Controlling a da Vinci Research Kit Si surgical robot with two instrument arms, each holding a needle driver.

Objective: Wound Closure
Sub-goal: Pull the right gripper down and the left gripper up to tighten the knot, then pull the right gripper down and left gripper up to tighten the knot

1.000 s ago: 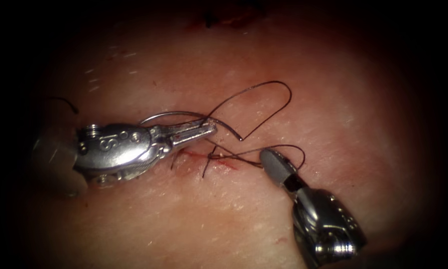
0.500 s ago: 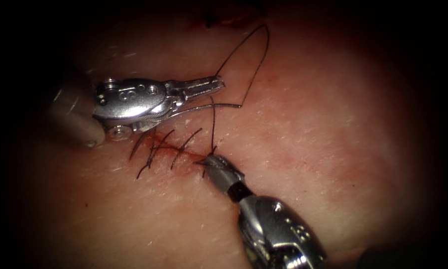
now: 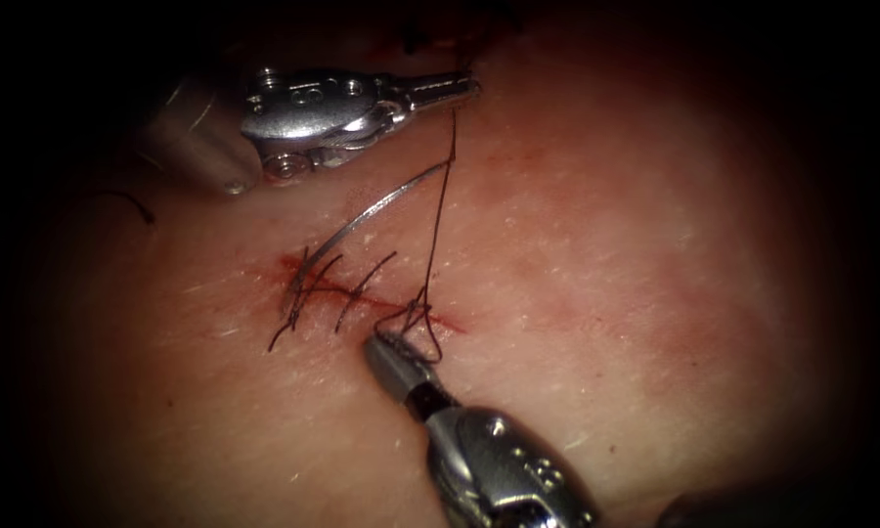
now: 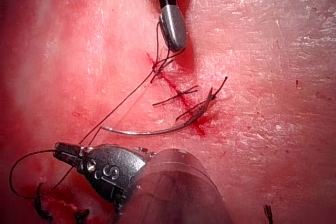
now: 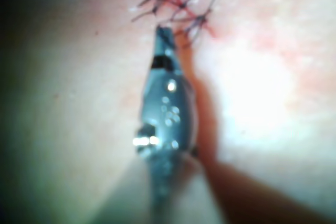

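Note:
The cut [image 3: 362, 293] runs across the tissue [image 3: 606, 244] with dark stitches [image 3: 303, 288] over its left part. My left tool [image 3: 467, 88] sits high above the cut, jaws shut on the thread [image 3: 442, 205]. That thread runs taut down to a knot [image 3: 416, 318] at the cut's right end. My right tool [image 3: 379, 347] is just below the knot, jaws shut on the thread's short end. The curved needle [image 3: 381, 205] lies free on the tissue above the cut, held by neither tool. The left wrist view shows the left tool [image 4: 59, 150], needle [image 4: 152, 129] and knot [image 4: 157, 66]; the right wrist view shows the right tool [image 5: 164, 31].
Red fluid [image 3: 288, 264] stains the cut's left end. A loose curl of thread [image 3: 132, 200] lies on the tissue at the far left. An older dark wound [image 3: 440, 39] sits beyond the left tool.
The left tool rose up and away from the cut, drawing the thread taut. The right tool shifted left and down beside the cut. The smaller thread loop by the right tool shrank toward the knot.

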